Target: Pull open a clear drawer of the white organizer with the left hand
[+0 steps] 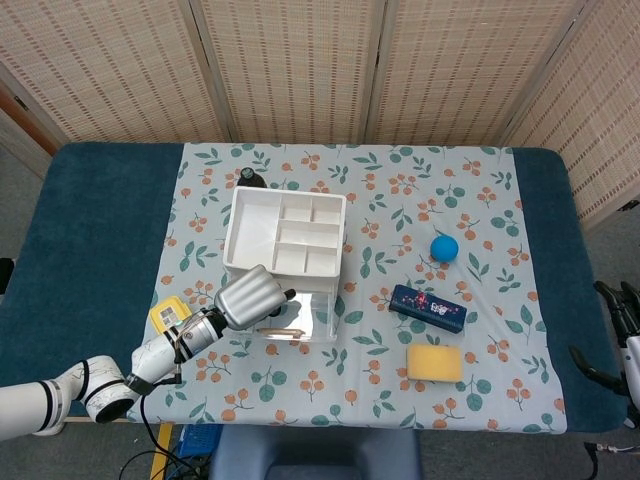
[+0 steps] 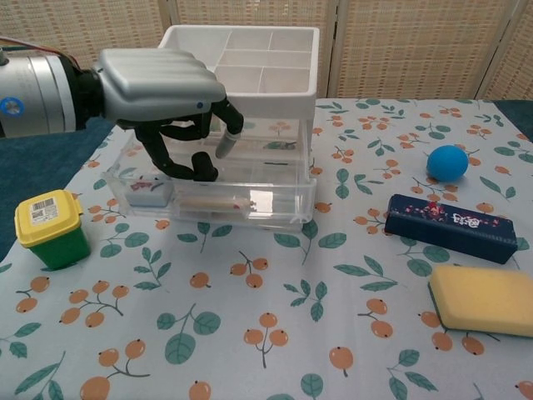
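Note:
The white organizer [image 2: 250, 58] [image 1: 285, 235] stands mid-table with its divided top tray facing up. Its lower clear drawer [image 2: 266, 204] [image 1: 312, 322] sticks out a long way toward me, with a pen-like item and a small packet inside. My left hand [image 2: 162, 83] [image 1: 248, 297] hovers over the drawer's left half. Its dark fingers [image 2: 200, 167] curl down and hook at the drawer's top rim, just behind the front wall. One silver-tipped finger points down into the open drawer. My right hand [image 1: 620, 340] shows at the far right edge, off the table, fingers apart and holding nothing.
A green tub with a yellow lid [image 2: 48, 229] stands left of the drawer, close under my left forearm. To the right lie a blue ball [image 2: 448, 162], a dark blue box [image 2: 454, 227] and a yellow sponge [image 2: 483, 300]. A black object [image 1: 248, 178] sits behind the organizer.

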You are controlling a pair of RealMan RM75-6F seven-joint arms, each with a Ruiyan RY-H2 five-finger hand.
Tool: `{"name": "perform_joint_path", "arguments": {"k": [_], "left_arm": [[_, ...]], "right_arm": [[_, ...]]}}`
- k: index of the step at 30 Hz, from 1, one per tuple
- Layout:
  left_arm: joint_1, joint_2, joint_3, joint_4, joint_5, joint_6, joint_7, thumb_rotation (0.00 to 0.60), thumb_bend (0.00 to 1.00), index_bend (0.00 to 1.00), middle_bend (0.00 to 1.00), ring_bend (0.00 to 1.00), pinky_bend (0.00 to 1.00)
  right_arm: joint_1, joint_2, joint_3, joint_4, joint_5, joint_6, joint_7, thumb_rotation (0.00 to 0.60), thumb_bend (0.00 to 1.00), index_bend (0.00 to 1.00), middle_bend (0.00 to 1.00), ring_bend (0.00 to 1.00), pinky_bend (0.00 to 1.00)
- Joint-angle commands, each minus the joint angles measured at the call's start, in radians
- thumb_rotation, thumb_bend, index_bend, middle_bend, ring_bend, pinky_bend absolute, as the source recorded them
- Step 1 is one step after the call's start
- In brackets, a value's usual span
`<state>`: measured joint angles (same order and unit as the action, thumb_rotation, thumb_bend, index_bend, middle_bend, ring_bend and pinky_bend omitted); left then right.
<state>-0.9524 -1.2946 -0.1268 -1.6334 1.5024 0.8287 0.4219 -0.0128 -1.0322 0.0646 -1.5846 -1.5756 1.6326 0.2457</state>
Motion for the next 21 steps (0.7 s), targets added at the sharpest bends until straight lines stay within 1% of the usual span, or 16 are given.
{"name": "perform_joint_path", "arguments": {"k": [1,8,21], "left_arm": [[-0.001,0.0,0.002,0.001,0.001,0.002,0.002,0.6,0.21,0.5,0.92,1.0,1.0],[-0.005,0.0,0.008,0.007,-0.001,0.002,0.0,0.6,0.21,0.51,0.92,1.0,1.0],[-0.011,0.006,0.014,0.014,-0.009,0.005,0.021,0.6,0.21,0.5,0.92,1.0,1.0]], "right_arm": [[0.001,-0.001,0.0,0.0,-0.001,-0.001,0.0,0.6,0.29,0.0,0.13,0.01,0.07],[0.0,-0.001,0.0,0.001,-0.001,0.0,0.002,0.6,0.29,0.0,0.13,0.01,0.07],[0.0,-0.002,-0.001,0.002,-0.001,-0.002,0.004,0.6,0.29,0.0,0.13,0.01,0.07]]}}
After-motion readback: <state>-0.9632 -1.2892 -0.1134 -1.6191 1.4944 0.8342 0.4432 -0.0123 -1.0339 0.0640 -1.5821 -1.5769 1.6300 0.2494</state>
